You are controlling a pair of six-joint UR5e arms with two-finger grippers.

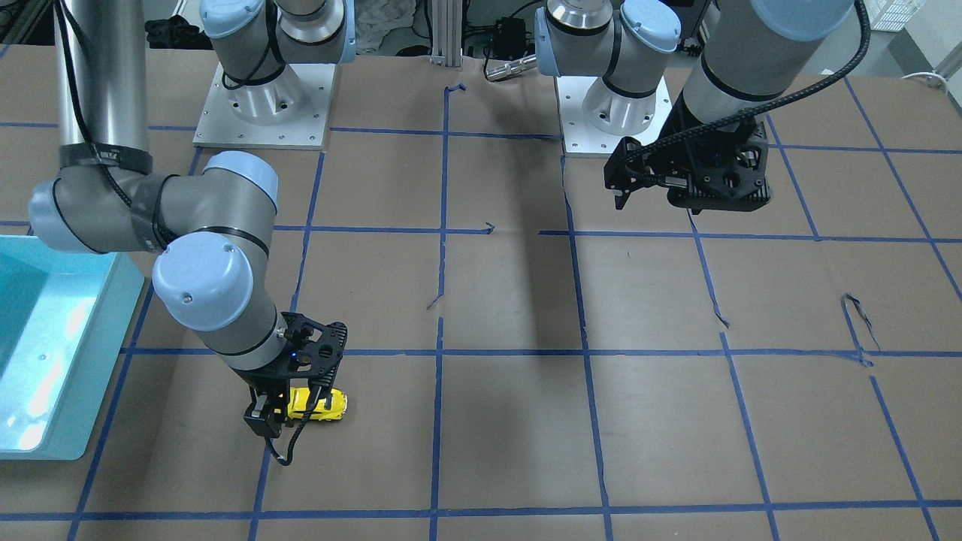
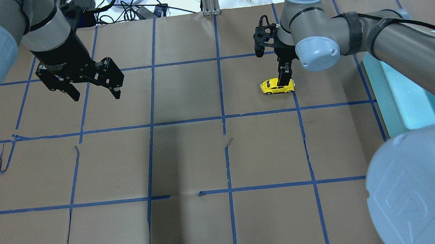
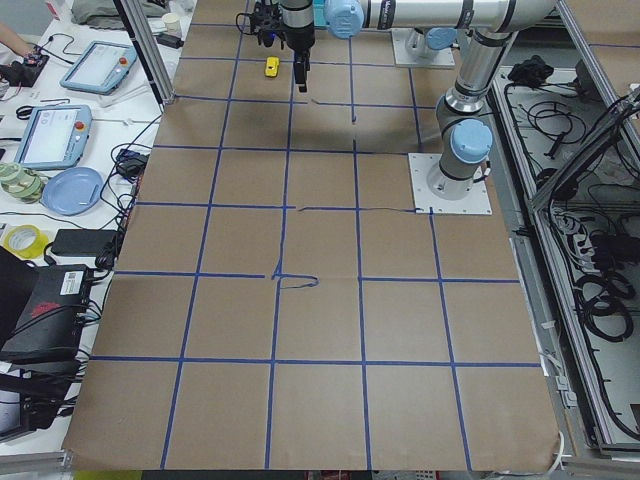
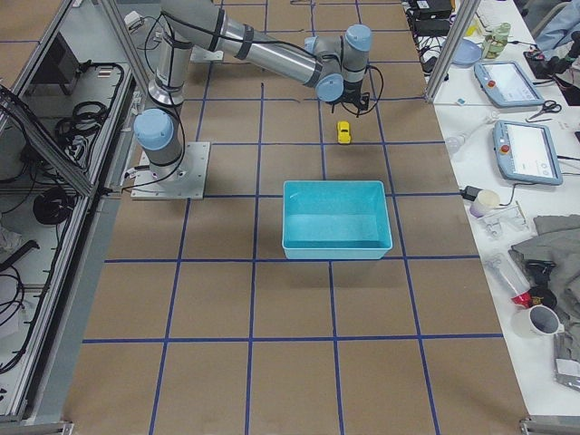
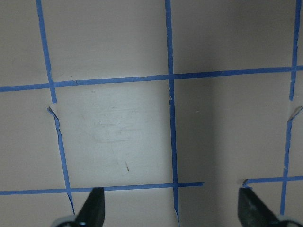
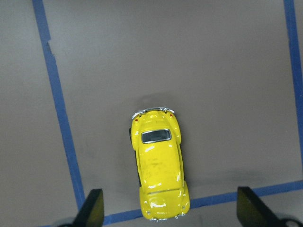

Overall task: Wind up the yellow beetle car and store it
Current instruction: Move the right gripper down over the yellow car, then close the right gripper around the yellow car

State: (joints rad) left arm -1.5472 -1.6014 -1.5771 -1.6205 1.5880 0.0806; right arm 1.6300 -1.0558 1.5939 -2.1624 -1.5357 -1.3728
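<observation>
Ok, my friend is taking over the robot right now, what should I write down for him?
Right pincer: open, above the yellow beetle car, not gripping.
Left pincer: open, empty, above bare table.
Car: on its wheels on the table, outside the teal bin.
Done: nothing that shows.
Left: grip the car, wind it up, store it, probably in the bin.

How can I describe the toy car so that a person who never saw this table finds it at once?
Look at the brown paper table with blue tape lines, on the side where the turquoise bin stands. Near the bin, directly under the open right end effector, sits the yellow beetle car. It is the only bright yellow thing on the paper, small and rounded.
</observation>
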